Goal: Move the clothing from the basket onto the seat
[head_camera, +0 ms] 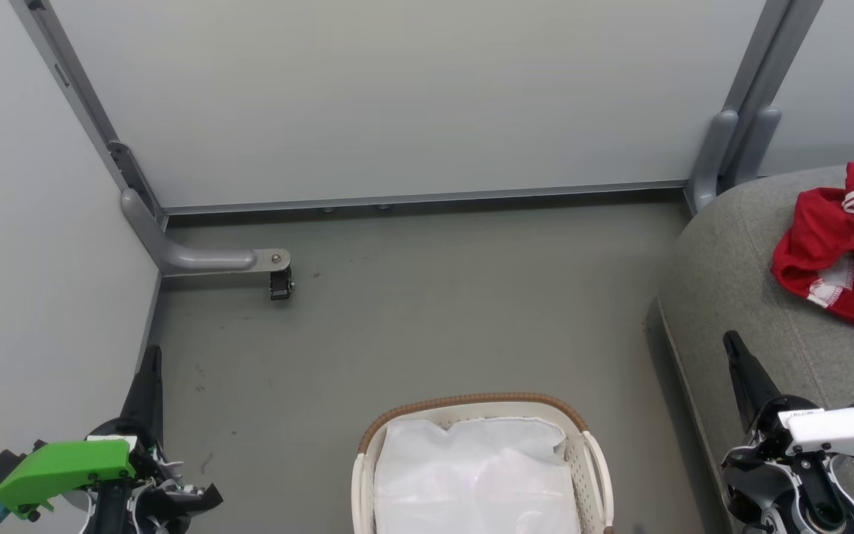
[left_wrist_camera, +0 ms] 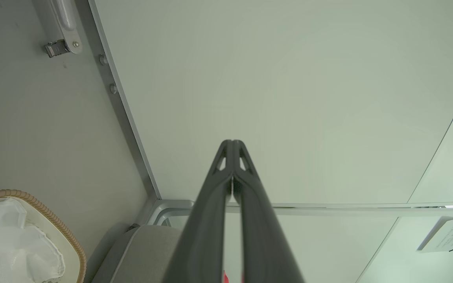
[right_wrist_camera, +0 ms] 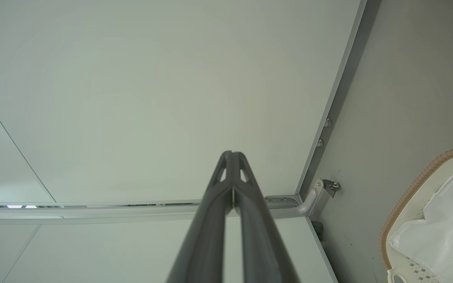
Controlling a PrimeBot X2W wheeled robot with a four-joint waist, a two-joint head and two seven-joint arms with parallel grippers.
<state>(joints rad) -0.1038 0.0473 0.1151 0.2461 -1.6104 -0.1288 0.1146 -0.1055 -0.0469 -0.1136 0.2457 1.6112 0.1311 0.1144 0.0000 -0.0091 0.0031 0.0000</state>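
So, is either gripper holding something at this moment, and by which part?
Nothing is held. The left gripper and the right gripper are both shut, with nothing between them. The red clothing lies on the grey seat.

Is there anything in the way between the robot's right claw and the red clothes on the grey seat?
No, nothing visible. The red clothing lies on the seat, and between it and the shut right gripper there is just bare grey cushion.
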